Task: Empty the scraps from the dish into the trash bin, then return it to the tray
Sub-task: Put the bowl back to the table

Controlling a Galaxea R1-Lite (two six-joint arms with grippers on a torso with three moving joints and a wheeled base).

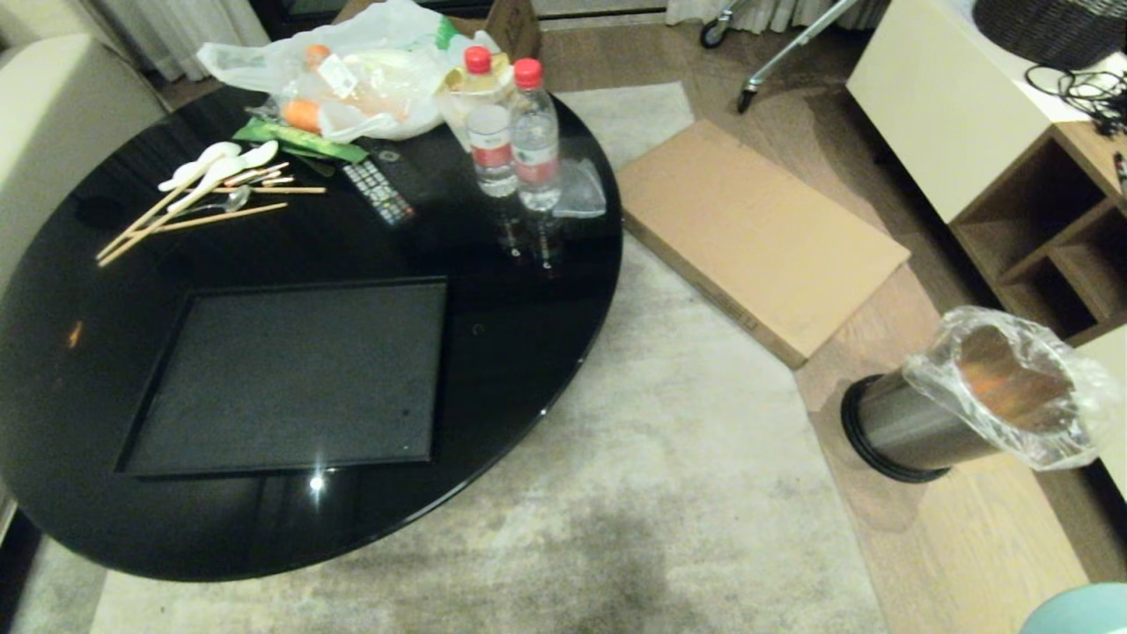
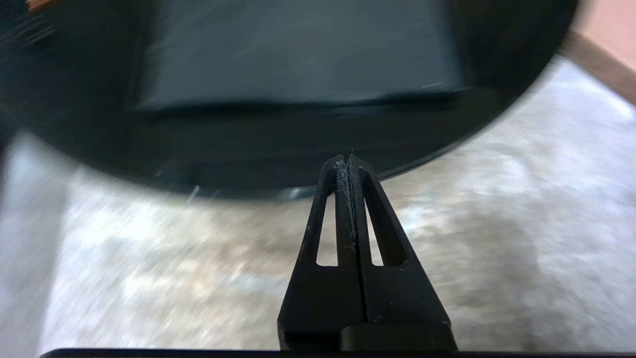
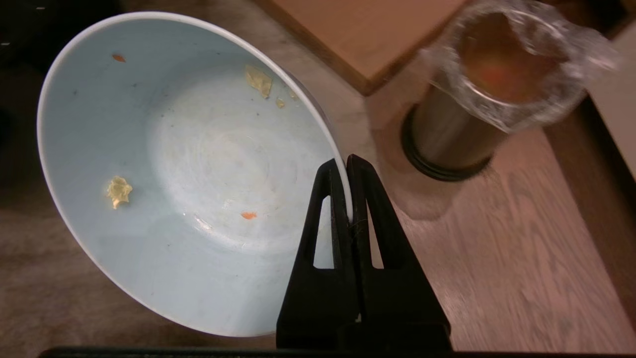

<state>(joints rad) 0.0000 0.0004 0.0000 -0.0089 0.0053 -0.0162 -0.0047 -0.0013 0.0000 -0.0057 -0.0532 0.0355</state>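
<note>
My right gripper [image 3: 344,166] is shut on the rim of the pale bluish-white dish [image 3: 198,174], held over the wooden floor beside the trash bin. A few small scraps [image 3: 118,191] of yellow peel and orange carrot cling to the dish's inside. In the head view only an edge of the dish [image 1: 1079,612] peeks in at the bottom right corner. The steel trash bin [image 1: 916,427] with its clear liner stands on the floor at the right, with orange bits inside [image 3: 494,74]. On the round black table lies the black tray [image 1: 290,379], nothing on it. My left gripper [image 2: 346,160] hangs shut near the table's edge, over the carpet.
Two water bottles [image 1: 515,136], a remote [image 1: 377,189], spoons and chopsticks [image 1: 202,198] and a plastic bag of food [image 1: 352,75] crowd the table's far side. A flat cardboard box [image 1: 757,233] lies on the floor. A wooden shelf unit [image 1: 1048,238] stands behind the bin.
</note>
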